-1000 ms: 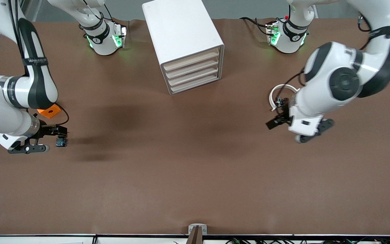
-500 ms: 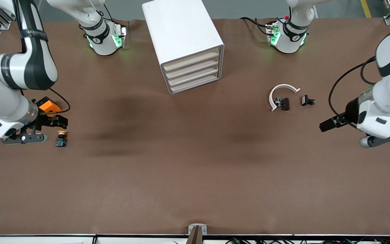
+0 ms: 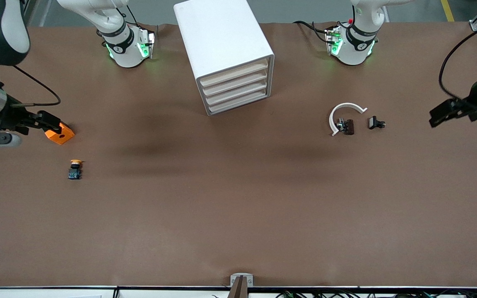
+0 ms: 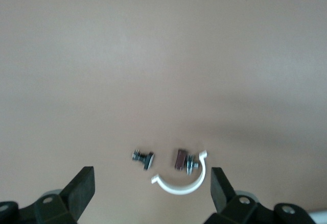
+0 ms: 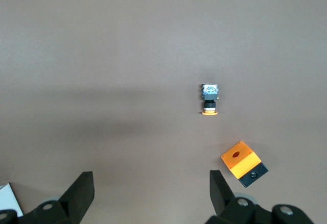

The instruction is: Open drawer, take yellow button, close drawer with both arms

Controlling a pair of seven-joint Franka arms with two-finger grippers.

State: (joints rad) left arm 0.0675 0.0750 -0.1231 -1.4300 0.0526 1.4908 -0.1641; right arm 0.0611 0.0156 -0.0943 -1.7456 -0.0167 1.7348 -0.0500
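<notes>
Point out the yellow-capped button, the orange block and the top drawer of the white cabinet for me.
button (image 3: 74, 169): front view, on its black body below the orange-yellow cap.
orange block (image 3: 61, 133): front view, on its top face near the hole.
top drawer (image 3: 234, 72): front view, on the middle of its cream front.

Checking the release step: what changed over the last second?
The right end effector rose from over the button, still open, and is now by the orange block. The left end effector, open, withdrew from the clips. Cabinet and drawers unchanged, shut.
</notes>
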